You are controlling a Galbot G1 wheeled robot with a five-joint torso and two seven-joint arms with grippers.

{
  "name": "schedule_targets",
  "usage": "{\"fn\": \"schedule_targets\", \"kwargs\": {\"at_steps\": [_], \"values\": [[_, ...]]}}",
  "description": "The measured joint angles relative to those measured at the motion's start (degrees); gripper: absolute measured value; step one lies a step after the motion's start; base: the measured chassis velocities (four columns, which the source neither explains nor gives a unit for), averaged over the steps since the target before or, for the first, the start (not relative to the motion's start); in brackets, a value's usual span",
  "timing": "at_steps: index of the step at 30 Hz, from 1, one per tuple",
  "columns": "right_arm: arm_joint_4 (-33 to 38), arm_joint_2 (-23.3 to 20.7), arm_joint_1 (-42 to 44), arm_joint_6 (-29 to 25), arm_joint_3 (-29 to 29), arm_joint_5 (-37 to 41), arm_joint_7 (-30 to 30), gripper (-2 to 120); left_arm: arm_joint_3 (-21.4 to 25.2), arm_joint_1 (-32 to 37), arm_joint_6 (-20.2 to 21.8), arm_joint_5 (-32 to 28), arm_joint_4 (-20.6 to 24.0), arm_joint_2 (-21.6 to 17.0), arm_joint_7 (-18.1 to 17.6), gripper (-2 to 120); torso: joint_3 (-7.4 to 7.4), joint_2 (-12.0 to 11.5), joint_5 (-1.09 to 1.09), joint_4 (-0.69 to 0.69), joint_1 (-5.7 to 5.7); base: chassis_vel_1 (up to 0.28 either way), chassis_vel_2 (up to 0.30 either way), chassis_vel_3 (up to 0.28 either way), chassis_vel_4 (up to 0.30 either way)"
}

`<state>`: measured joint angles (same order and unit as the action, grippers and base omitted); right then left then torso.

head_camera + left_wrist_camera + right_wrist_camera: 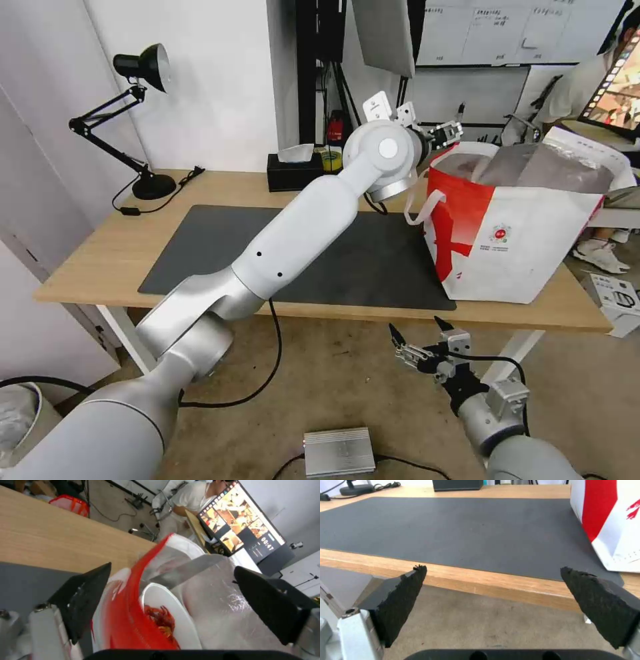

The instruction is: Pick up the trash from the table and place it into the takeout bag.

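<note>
The takeout bag (pixel 527 227) is standing upright at the right end of the desk (pixel 107 260), its base overlapping the right edge of the dark grey mat (pixel 200 247), its red side panel facing the mat and a white strap handle (pixel 420 203) hanging off that side. Inside, against the silver foil lining, a white round bowl of red shells (pixel 166 620) is lying. The left claw (pixel 448 133) is hovering over the bag's open mouth near the desk's back edge, its black fingers (pixel 83 597) spreading wide and gripping nothing. The right claw (pixel 420 337) is hanging in front of the desk's front edge, over the floor, its fingers (pixel 400 600) likewise parted and empty.

Along the back edge a black tissue box (pixel 293 170) is sitting, and a black desk lamp (pixel 143 120) is standing at the back left corner, its cord trailing over the wood. The light-wood top is resting on white legs. On the brownish floor a silver metal box (pixel 339 451) is lying, with black cables running past it. A white wall is rising behind the desk.
</note>
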<state>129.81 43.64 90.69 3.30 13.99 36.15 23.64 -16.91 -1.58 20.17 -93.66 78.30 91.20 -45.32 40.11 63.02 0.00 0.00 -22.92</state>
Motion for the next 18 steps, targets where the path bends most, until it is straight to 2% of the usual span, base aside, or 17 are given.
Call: {"fn": "schedule_targets", "kwargs": {"at_steps": [5,10,13,16,17,18], "values": [[0.0,0.0,0.0,0.0,0.0,0.0,0.0,100,-0.2,0.6,0.2,0.4,1.0,-0.9,0.0,100,0.00,0.0,0.00,0.00,0.00,0.000,0.000,0.000,0.000],[0.0,0.0,0.0,0.0,0.0,0.0,0.0,100,-1.0,1.7,0.2,1.1,3.3,-3.4,0.4,100,0.00,0.0,0.00,0.00,0.00,0.000,0.000,0.000,0.000],[0.0,0.0,0.0,0.0,0.0,0.0,0.0,100,-1.3,3.0,0.2,1.7,5.3,-5.6,1.1,100,0.00,0.0,0.00,0.00,0.00,0.000,0.000,0.000,0.000],[0.0,0.0,0.0,0.0,0.0,0.0,0.0,100,-1.4,6.7,0.3,4.7,9.7,-10.6,3.0,100,0.00,0.0,-0.01,-0.01,0.00,0.000,0.000,0.000,0.000],[0.0,0.0,0.0,0.0,0.0,0.0,0.0,100,-1.4,6.7,0.3,4.7,9.7,-10.6,3.0,100,0.00,0.0,-0.01,-0.01,0.00,0.000,0.000,0.000,0.000],[0.0,0.0,0.0,0.0,0.0,0.0,0.0,100,-1.6,7.7,0.5,6.6,10.9,-12.4,4.0,100,0.00,0.0,-0.01,0.00,0.00,0.000,0.000,0.000,0.000]]}}
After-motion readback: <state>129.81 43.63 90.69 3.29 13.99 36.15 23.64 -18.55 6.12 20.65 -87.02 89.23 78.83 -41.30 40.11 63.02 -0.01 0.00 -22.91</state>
